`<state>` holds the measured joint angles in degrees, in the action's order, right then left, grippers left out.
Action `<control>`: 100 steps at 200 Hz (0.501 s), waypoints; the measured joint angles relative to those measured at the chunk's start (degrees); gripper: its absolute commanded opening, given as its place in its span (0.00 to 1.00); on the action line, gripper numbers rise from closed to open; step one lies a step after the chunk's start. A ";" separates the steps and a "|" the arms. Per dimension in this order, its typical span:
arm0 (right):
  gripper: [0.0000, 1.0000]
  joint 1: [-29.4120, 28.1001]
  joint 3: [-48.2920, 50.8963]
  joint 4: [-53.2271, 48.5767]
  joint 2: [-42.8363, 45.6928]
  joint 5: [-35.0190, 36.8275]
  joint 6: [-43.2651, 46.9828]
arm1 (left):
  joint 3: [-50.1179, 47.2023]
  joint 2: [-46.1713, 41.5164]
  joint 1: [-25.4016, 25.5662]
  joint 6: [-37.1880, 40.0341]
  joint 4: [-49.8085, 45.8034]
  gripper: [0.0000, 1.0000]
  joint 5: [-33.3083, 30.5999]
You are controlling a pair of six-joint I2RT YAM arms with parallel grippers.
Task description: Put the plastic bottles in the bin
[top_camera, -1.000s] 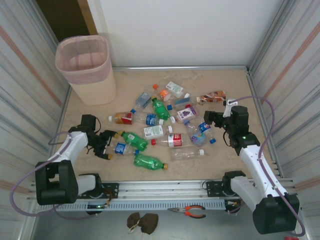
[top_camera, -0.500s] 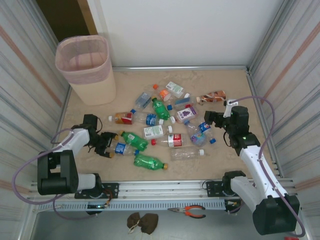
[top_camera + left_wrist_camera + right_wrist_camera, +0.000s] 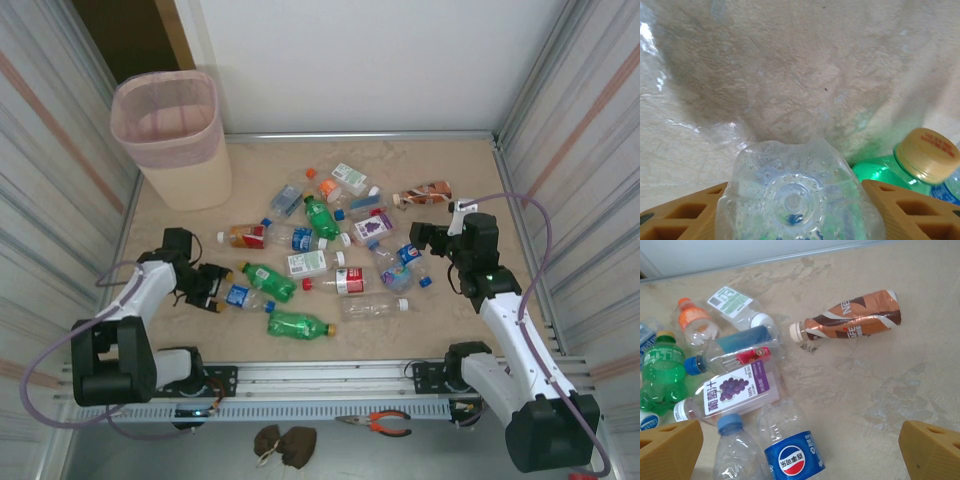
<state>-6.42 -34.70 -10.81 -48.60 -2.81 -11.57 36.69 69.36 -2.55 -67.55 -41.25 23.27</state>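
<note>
Several plastic bottles (image 3: pixel 320 250) lie scattered across the middle of the beige floor. My left gripper (image 3: pixel 212 290) is low at the left, and its tan fingers (image 3: pixel 690 215) press both sides of a clear blue-label bottle (image 3: pixel 240 296), seen base-on in the left wrist view (image 3: pixel 797 200). A green bottle with a tan cap (image 3: pixel 927 157) lies just to its right. My right gripper (image 3: pixel 422 238) hovers open above a clear Pepsi bottle (image 3: pixel 792 457) and a grape-label bottle (image 3: pixel 732 390), holding nothing. The pale-pink bin (image 3: pixel 185 175) stands at the far left corner.
Corrugated side walls (image 3: pixel 50 200) and a white back wall enclose the floor. A brown coffee bottle (image 3: pixel 850 322) lies apart at the right, with bare floor (image 3: pixel 880 390) under the right gripper's right side. Pliers (image 3: pixel 378 422) lie below the front rail.
The left gripper's jaws have closed in onto the clear blue-label bottle, and the left arm has shifted slightly. The right arm has not moved.
</note>
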 measured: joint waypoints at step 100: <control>0.99 0.00 0.00 -0.42 1.42 0.00 0.00 | 12.81 -12.50 -0.52 12.85 -4.39 0.44 -3.96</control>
<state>-6.42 -34.70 -11.22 -47.18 -2.81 -11.57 49.50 56.86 -3.07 -54.70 -45.65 19.31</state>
